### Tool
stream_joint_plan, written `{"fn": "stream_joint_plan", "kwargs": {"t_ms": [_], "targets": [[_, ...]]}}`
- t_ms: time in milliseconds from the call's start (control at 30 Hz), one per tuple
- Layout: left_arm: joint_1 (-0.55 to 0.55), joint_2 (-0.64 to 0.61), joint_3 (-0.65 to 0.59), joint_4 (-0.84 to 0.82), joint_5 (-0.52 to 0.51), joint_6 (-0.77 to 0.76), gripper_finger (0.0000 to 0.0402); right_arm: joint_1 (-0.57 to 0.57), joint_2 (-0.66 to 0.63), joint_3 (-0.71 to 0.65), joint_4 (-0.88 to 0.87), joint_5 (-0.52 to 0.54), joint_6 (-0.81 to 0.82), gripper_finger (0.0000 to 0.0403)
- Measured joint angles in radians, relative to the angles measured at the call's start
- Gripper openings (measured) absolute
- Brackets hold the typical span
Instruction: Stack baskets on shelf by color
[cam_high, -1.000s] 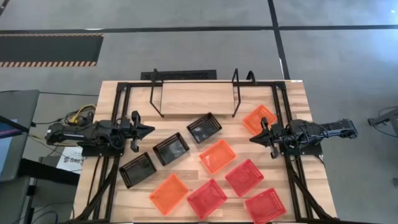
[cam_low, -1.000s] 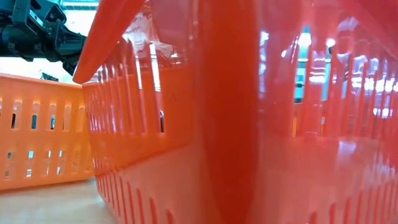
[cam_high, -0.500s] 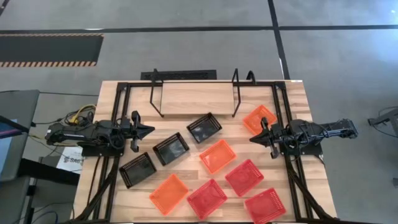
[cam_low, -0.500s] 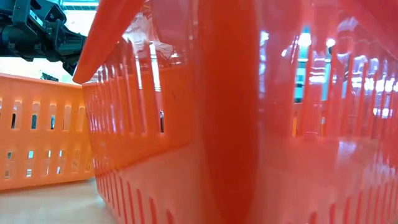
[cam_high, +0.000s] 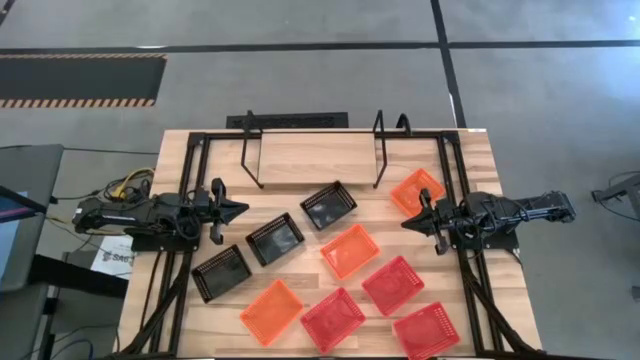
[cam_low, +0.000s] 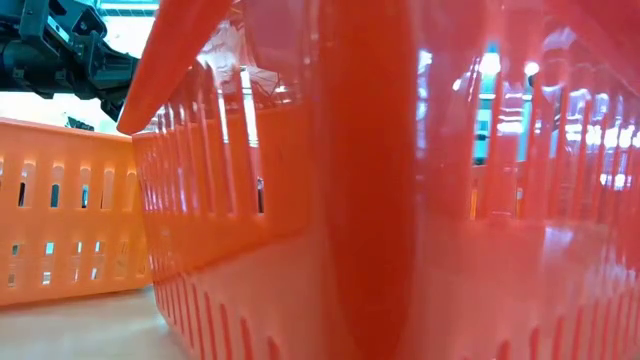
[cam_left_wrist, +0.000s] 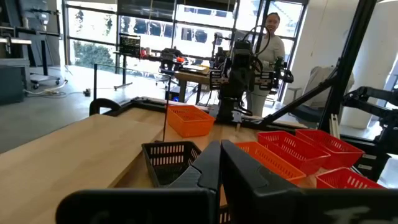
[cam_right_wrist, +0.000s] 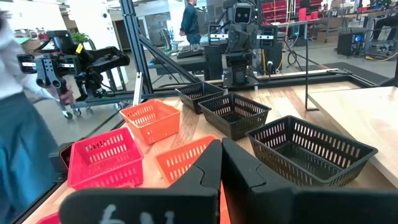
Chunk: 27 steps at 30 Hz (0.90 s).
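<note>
Nine baskets are lying loose on the tabletop and none is sitting on the shelf yet, so by my reading the sorting is only just starting. Three black baskets are trailing in a slanting row from below the shelf toward the left arm; two orange baskets are resting near the middle and front, a third orange one is sitting just beside the right gripper, and three red baskets are crowding the front right. Both arms are waiting at the table's sides: the left gripper is pointing inward with its fingers pressed together, holding nothing, and the right gripper's fingers are standing together too, with no basket between them. Judging from this, the next move is calling for one gripper to spread its fingers, come down on a basket's rim, the nearest being the black one by the left arm or the orange one by the right, and carry it to one section of the shelf board
</note>
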Motion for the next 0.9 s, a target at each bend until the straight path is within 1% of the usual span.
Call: {"fn": "stream_joint_plan", "kwargs": {"t_ms": [33, 100, 200, 367, 500, 600, 700, 800, 900], "targets": [[0.0, 0.0, 0.0, 0.0, -0.001, 0.0, 0.0, 0.0, 0.0, 0.0, 0.0, 0.0, 0.0, 0.0027], [0.0, 0.0, 0.0, 0.006, -0.037, -0.011, 0.0, 0.0, 0.0, 0.0, 0.0, 0.0, 0.0, 0.0027], [0.0, 0.0, 0.0, 0.011, -0.083, -0.114, 0.0, 0.0, 0.0, 0.0, 0.0, 0.0, 0.0, 0.0029], [0.0, 0.0, 0.0, 0.012, -0.108, -0.267, 0.0, -0.004, 0.0, 0.0, 0.0, 0.0, -0.001, 0.0028], [0.0, 0.0, 0.0, 0.016, -0.148, -0.331, 0.0, -0.004, 0.0, 0.0, 0.003, 0.0, -0.064, 0.0027], [0.0, 0.0, 0.0, 0.022, -0.205, -0.373, 0.0, -0.004, 0.0, -0.002, 0.042, 0.0, -0.092, 0.0028], [0.0, 0.0, 0.0, 0.03, -0.273, -0.437, 0.0, -0.004, 0.0, -0.006, 0.124, 0.0, -0.047, 0.0027], [0.0, 0.0, 0.0, 0.04, -0.344, -0.531, 0.0, -0.004, -0.001, -0.003, 0.258, 0.0, 0.061, 0.0026], [0.0, 0.0, 0.0, 0.033, -0.376, -0.556, 0.0, -0.004, -0.001, -0.003, 0.353, 0.0, 0.158, 0.0028]]}}
